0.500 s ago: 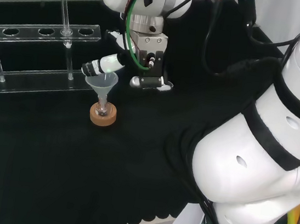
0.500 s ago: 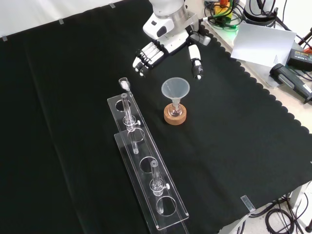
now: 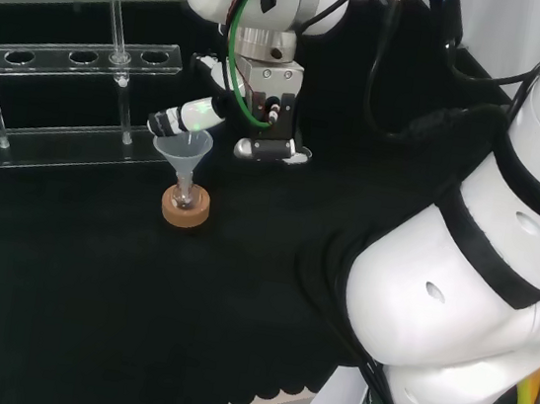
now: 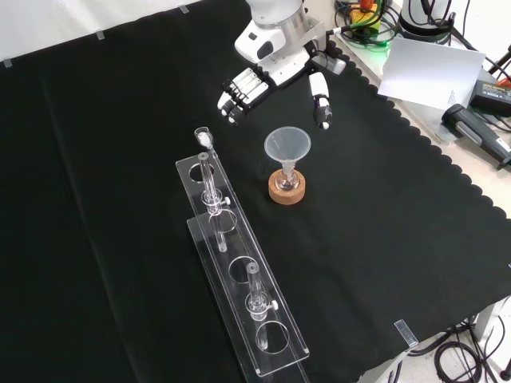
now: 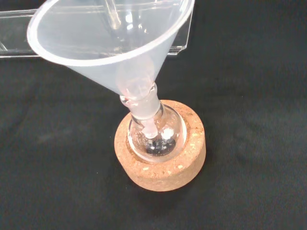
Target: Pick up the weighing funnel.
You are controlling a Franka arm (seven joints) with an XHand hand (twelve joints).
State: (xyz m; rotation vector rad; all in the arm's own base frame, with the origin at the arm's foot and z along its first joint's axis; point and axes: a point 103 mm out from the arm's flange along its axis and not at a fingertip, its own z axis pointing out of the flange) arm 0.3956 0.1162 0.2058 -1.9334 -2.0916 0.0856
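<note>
The weighing funnel [image 4: 203,137], a small clear scoop-like piece, lies on the black cloth at the far end of the clear rack [image 4: 239,271]. My hand [image 4: 275,70] hovers above and to its right in the front view. Its fingers [image 4: 238,89] are relaxed and spread, its thumb [image 4: 320,102] stands apart, and it holds nothing. In the head view the hand [image 3: 264,97] hangs just behind the big funnel [image 3: 183,146], with one finger [image 3: 184,117] reaching left over the funnel's rim.
The big funnel [image 4: 287,146] stands mouth up in a small flask [image 5: 153,136] on a cork ring [image 4: 287,189], right below the thumb. The long clear rack [image 3: 70,56] holds a few tubes. Cables and papers [image 4: 431,68] lie beyond the cloth's scalloped edge.
The hand has shifted only very slightly; the weighing funnel, the big funnel and the rack have not moved.
</note>
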